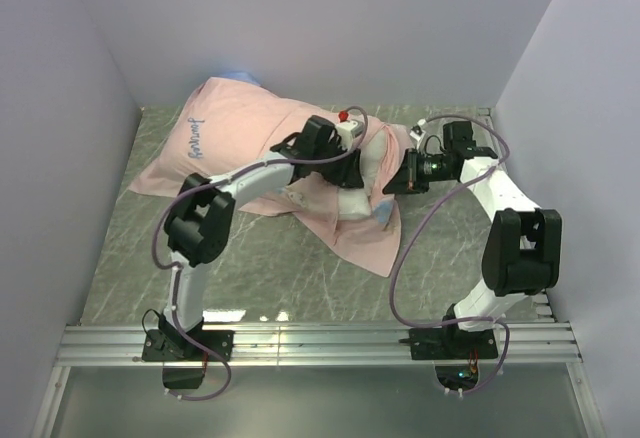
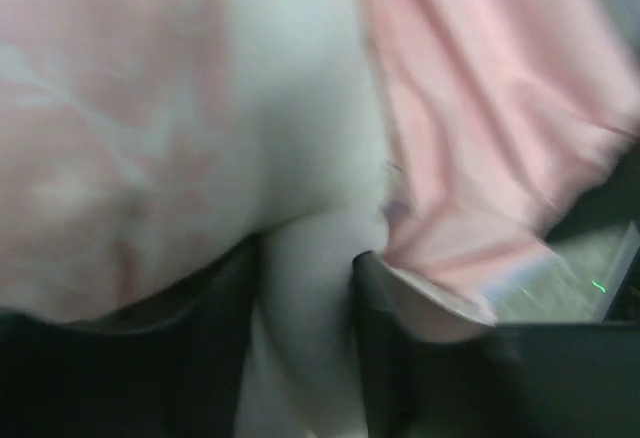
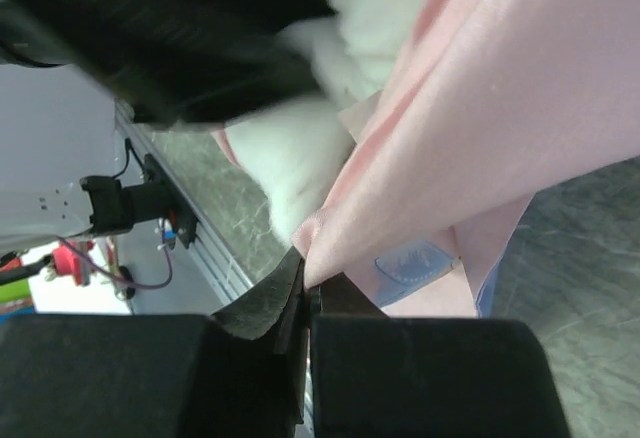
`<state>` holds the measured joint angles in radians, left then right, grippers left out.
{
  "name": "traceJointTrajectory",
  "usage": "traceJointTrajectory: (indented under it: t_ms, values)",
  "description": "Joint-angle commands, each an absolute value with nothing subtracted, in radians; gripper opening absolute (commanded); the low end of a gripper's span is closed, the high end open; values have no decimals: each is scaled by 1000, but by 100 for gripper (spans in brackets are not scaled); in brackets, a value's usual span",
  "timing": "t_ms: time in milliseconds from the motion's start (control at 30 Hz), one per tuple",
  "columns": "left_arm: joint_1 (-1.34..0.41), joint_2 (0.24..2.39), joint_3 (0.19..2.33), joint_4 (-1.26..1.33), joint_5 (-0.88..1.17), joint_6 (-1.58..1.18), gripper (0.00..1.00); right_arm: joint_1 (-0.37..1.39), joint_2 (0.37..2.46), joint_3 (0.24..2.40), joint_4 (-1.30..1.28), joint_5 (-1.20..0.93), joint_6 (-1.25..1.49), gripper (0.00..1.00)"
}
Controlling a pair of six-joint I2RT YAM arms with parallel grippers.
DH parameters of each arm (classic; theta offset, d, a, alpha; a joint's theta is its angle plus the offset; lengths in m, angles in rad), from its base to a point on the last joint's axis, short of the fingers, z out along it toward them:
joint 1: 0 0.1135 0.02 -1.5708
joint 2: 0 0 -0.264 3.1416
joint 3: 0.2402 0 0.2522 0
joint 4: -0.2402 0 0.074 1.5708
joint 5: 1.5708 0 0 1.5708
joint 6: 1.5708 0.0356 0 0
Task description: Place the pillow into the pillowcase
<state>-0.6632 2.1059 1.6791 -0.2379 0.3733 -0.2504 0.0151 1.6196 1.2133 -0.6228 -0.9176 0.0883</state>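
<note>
While the left gripper (image 2: 305, 298) pinched a fold of the white pillow (image 2: 295, 88), the right gripper (image 3: 306, 293) clamped the hem of the pink pillowcase (image 3: 500, 108).

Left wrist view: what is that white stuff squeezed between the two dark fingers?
That is the pillow. In the left wrist view a fold of it bulges between the fingers of the left gripper, with pink pillowcase on either side.

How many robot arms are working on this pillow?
2. The left arm reaches from the near edge to the white pillow mid-table; the right arm bends in from the right, gripping the pink pillowcase edge. None seems hidden.
</note>
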Motion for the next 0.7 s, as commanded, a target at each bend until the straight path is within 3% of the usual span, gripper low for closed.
traceJointTrajectory:
  t_ms: [0,33,167,333,433,467,500,667]
  values:
    - [-618,1985,1552,-250,569,-142,51,21,1615,1189,-640,-1035,103,0]
    - [-621,1947,1554,-283,580,-109,59,20,1635,1181,-634,-1034,109,0]
    - [-632,1826,1618,-467,617,118,71,23,1654,1160,-588,-1038,136,0]
    - [-672,1744,1544,-607,554,518,74,21,1654,1175,-592,-1035,137,0]
    - [-722,1654,1438,-542,480,708,75,21,1651,1177,-595,-1043,140,0]
    - [-753,1625,1383,-525,466,782,90,21,1652,1177,-598,-1048,143,0]
    - [-767,1618,1367,-487,450,804,99,21,1654,1177,-597,-1052,144,0]
    - [-814,1556,1226,-249,451,819,99,21,1658,1184,-604,-1057,146,0]
